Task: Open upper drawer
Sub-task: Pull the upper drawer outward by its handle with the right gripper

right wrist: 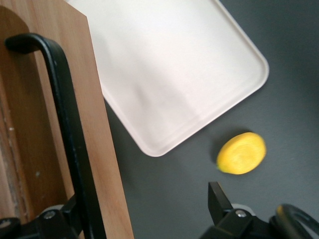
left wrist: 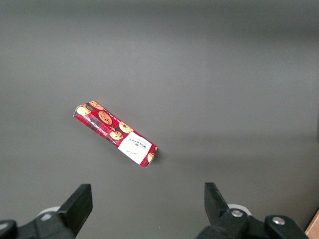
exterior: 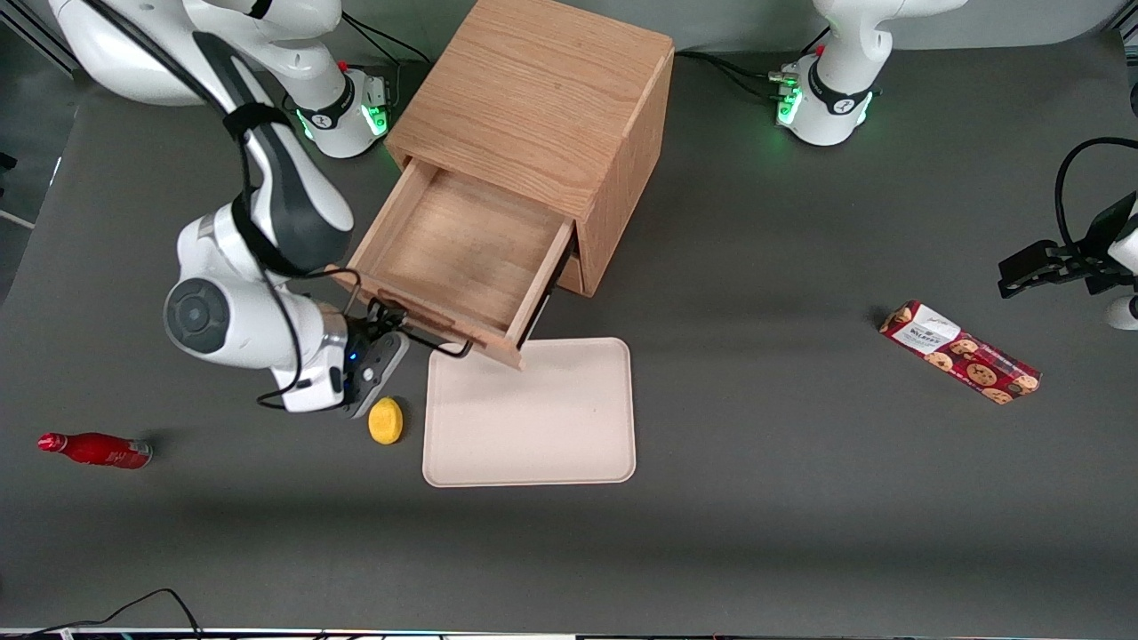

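The oak cabinet (exterior: 542,98) stands at the back of the table. Its upper drawer (exterior: 449,253) is pulled well out and its plain wood tray is empty. The thin dark bar handle (exterior: 436,342) runs along the drawer's light wood front. My right gripper (exterior: 384,327) is at the handle's end toward the working arm, just in front of the drawer front. In the right wrist view the gripper (right wrist: 144,206) is open. The handle (right wrist: 65,109) passes close beside one finger (right wrist: 60,219), and the other finger (right wrist: 218,201) stands well away over the grey table. The lower drawer is hidden under the open one.
A beige tray (exterior: 533,413) lies in front of the open drawer and shows in the right wrist view (right wrist: 169,64). A yellow lemon (exterior: 386,420) lies beside it, just nearer the camera than my gripper. A red bottle (exterior: 93,450) lies toward the working arm's end. A cookie box (exterior: 960,352) lies toward the parked arm's end.
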Robot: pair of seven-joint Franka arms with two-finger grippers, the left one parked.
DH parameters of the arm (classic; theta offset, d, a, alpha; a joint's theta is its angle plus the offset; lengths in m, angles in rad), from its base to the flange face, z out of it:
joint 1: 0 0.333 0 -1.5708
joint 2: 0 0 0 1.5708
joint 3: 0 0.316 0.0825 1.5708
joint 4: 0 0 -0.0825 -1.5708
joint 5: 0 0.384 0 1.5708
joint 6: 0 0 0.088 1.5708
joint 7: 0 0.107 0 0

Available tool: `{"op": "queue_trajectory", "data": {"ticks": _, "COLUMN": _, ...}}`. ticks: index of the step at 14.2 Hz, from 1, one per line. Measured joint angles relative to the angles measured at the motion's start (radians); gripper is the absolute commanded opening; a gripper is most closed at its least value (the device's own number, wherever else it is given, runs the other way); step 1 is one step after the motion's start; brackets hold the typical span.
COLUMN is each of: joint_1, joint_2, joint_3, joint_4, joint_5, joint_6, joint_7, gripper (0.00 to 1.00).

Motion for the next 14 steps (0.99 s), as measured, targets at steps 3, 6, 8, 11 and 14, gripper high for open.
{"op": "queue_trajectory", "data": {"ticks": 3, "joint_1": 0.0, "joint_2": 0.035, "joint_3": -0.032, "joint_4": 0.059, "joint_5": -0.018, "joint_6": -0.019, "joint_7": -0.053, "gripper": 1.0}}
{"op": "queue_trajectory", "data": {"ticks": 6, "joint_1": 0.001, "joint_2": 0.061, "joint_3": -0.044, "joint_4": 0.113, "joint_5": -0.018, "joint_6": -0.058, "joint_7": -0.081, "gripper": 1.0}}
{"op": "queue_trajectory", "data": {"ticks": 8, "joint_1": 0.006, "joint_2": 0.059, "joint_3": -0.043, "joint_4": 0.165, "joint_5": -0.018, "joint_6": -0.137, "joint_7": -0.04, "gripper": 1.0}}
{"op": "queue_trajectory", "data": {"ticks": 11, "joint_1": 0.008, "joint_2": 0.018, "joint_3": -0.041, "joint_4": 0.28, "joint_5": -0.018, "joint_6": -0.312, "joint_7": 0.087, "gripper": 1.0}}
{"op": "queue_trajectory", "data": {"ticks": 14, "joint_1": 0.005, "joint_2": -0.118, "joint_3": -0.042, "joint_4": 0.322, "joint_5": -0.02, "joint_6": -0.446, "joint_7": 0.33, "gripper": 1.0}}
